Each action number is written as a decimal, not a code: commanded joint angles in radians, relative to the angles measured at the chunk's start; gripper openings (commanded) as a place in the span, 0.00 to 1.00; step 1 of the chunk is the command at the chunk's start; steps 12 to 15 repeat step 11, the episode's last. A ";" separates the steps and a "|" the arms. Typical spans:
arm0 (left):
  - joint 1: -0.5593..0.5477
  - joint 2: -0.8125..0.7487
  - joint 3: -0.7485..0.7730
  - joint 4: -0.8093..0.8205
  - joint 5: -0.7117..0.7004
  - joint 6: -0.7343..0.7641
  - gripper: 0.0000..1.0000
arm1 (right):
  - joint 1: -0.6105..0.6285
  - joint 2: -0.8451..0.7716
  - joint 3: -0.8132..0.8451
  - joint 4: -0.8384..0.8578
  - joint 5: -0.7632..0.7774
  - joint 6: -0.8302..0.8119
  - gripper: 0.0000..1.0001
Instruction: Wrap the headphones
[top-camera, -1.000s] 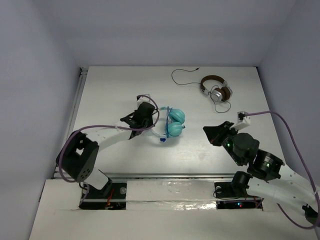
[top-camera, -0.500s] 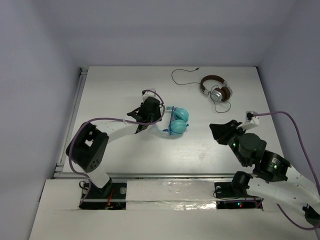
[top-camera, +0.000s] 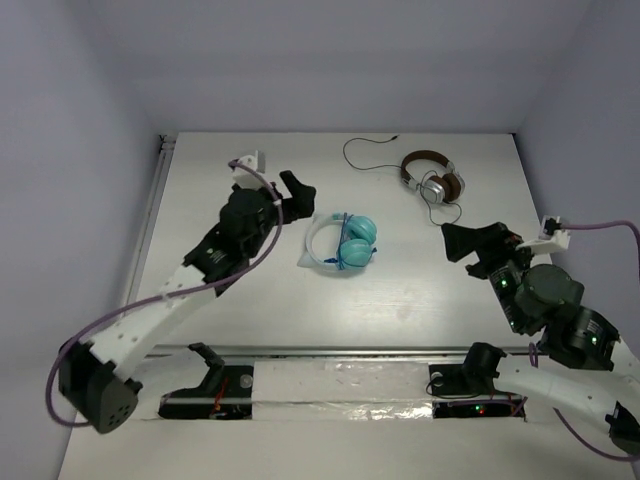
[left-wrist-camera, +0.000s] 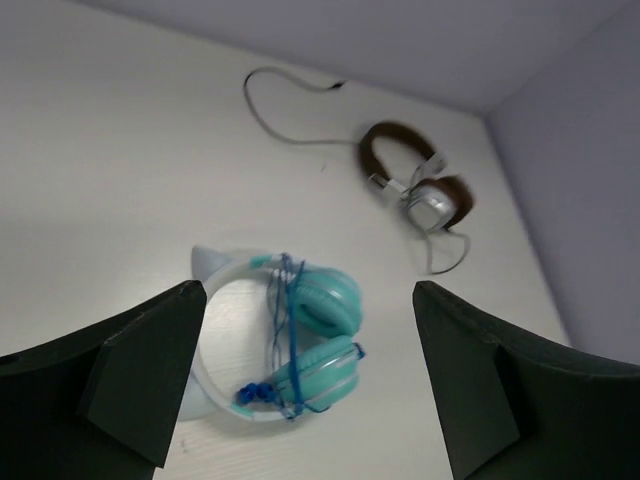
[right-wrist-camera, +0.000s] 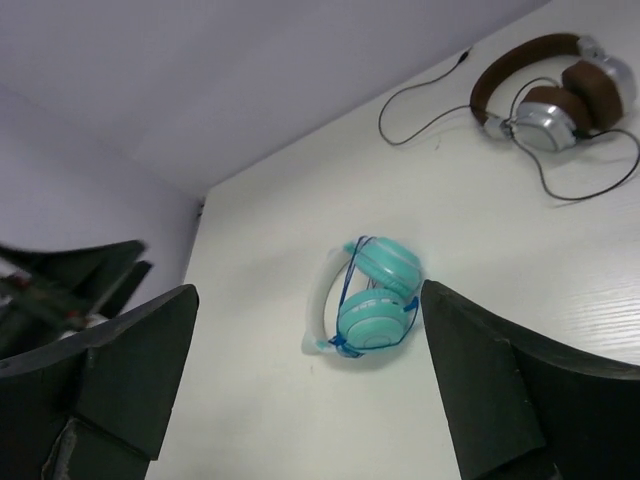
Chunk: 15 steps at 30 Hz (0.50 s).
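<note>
Well, both my claws are off the table (top-camera: 250, 300) and holding nothing. My left claw (top-camera: 296, 190) hangs with its fingers spread wide, just left of the teal headphones (top-camera: 342, 243) and not touching them. My right claw (top-camera: 462, 245) is also spread wide, well off to their right. The headphones lie flat near the middle of the table, ear cups (left-wrist-camera: 325, 300) side by side, with the thin blue cable (left-wrist-camera: 277, 310) looped across cups and band (a bit untidy). The brown headphones (top-camera: 432, 177) sit near the far edge.
</note>
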 joint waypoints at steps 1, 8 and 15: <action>0.004 -0.142 -0.003 -0.012 0.014 0.010 0.83 | 0.010 -0.022 0.071 -0.056 0.136 -0.024 1.00; 0.004 -0.284 -0.021 -0.050 0.026 0.072 0.88 | 0.010 -0.042 0.056 -0.094 0.148 -0.033 1.00; 0.004 -0.270 -0.021 -0.079 0.000 0.055 0.88 | 0.010 -0.043 0.035 -0.071 0.116 -0.029 1.00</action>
